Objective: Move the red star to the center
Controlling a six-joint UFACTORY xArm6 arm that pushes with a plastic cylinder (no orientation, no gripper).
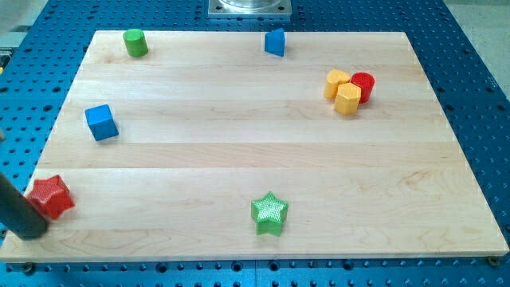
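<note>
The red star point(51, 196) lies near the wooden board's point(255, 151) lower left corner. My dark rod comes in from the view's left edge, and my tip point(33, 232) rests just below and left of the red star, close to it or touching it. A green star point(269, 214) lies at the bottom middle. A blue cube point(101, 123) sits at the left, above the red star.
A green cylinder point(135, 42) stands at the top left and a blue block point(275, 41) at the top middle. At the upper right, two yellow blocks point(343, 90) and a red cylinder point(362, 85) cluster together. The board's left edge runs beside my tip.
</note>
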